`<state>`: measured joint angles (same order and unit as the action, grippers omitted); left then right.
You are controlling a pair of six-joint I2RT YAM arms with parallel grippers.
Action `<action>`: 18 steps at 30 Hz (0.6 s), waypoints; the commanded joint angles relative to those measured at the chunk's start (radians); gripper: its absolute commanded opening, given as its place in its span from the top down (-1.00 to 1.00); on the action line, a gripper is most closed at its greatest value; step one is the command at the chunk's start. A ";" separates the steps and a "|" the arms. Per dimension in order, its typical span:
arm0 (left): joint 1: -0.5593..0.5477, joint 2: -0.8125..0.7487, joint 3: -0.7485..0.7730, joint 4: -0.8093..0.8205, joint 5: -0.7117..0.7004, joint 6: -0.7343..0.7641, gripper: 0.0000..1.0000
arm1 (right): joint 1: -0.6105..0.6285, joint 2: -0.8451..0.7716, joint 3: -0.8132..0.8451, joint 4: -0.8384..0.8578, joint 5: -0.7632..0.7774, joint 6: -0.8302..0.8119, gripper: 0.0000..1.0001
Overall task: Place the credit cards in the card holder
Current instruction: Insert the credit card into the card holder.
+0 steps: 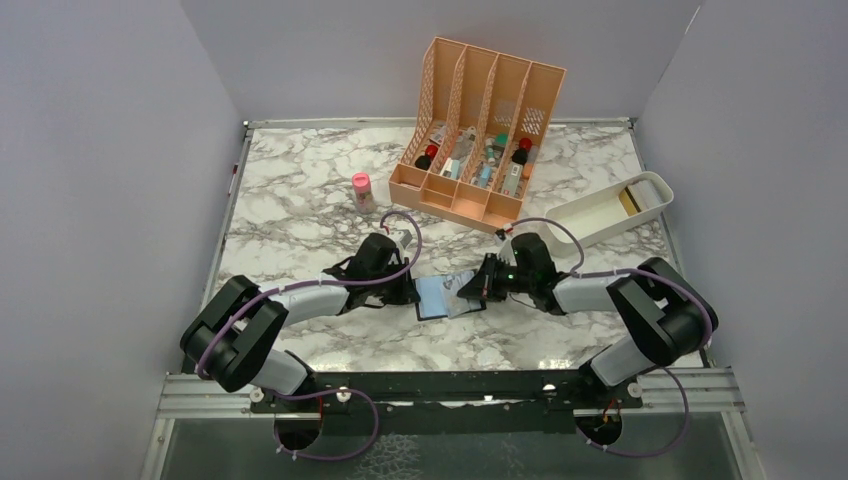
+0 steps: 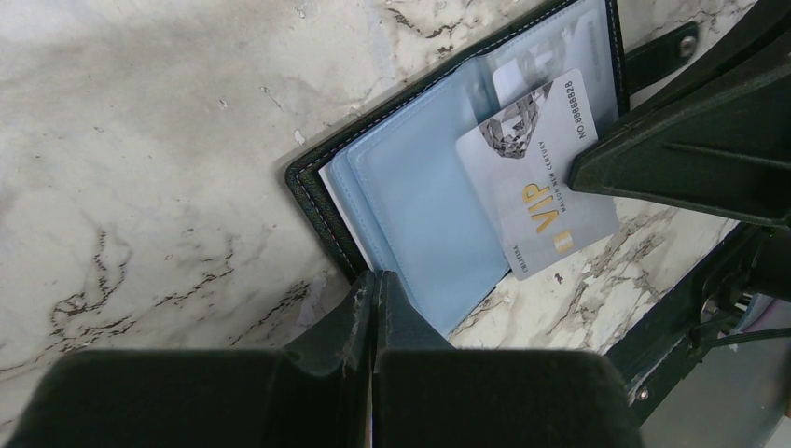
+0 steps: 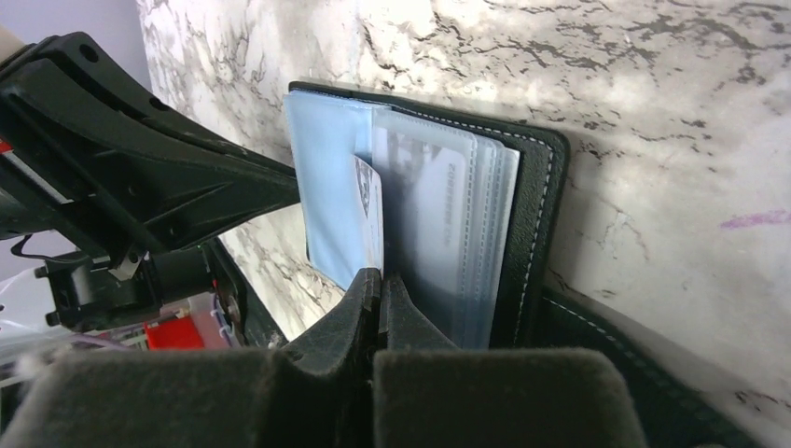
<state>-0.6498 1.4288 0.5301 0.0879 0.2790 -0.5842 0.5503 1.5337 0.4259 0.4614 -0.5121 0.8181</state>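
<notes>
The right tool (image 2: 580, 174) hides part of the credit card (image 2: 534, 182).

Brightness: you have bright, even light from overhead on the marble table (image 1: 300, 220).
Shadows: soft and short, pooled under both arms.
Glare: a pale sheen lies on the card holder (image 2: 420, 205) sleeves in your wrist views.
Focus: the left gripper (image 2: 375, 280) looks dark and blurred close up, while the top view is sharp.
</notes>
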 commanded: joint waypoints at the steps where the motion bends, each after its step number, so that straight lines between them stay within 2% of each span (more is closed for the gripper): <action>1: -0.005 0.017 -0.026 -0.011 -0.029 0.018 1.00 | 0.004 0.037 0.028 0.008 -0.005 -0.045 0.98; 11: -0.005 0.031 -0.029 -0.015 -0.039 0.026 1.00 | -0.009 0.025 0.074 -0.047 0.014 -0.118 0.98; 18: -0.005 0.043 -0.023 -0.013 -0.035 0.030 1.00 | -0.015 0.084 0.095 -0.031 0.002 -0.143 0.98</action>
<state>-0.6498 1.4342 0.5251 0.1051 0.2760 -0.5808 0.5411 1.5753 0.5030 0.4335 -0.5171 0.7136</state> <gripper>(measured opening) 0.008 0.016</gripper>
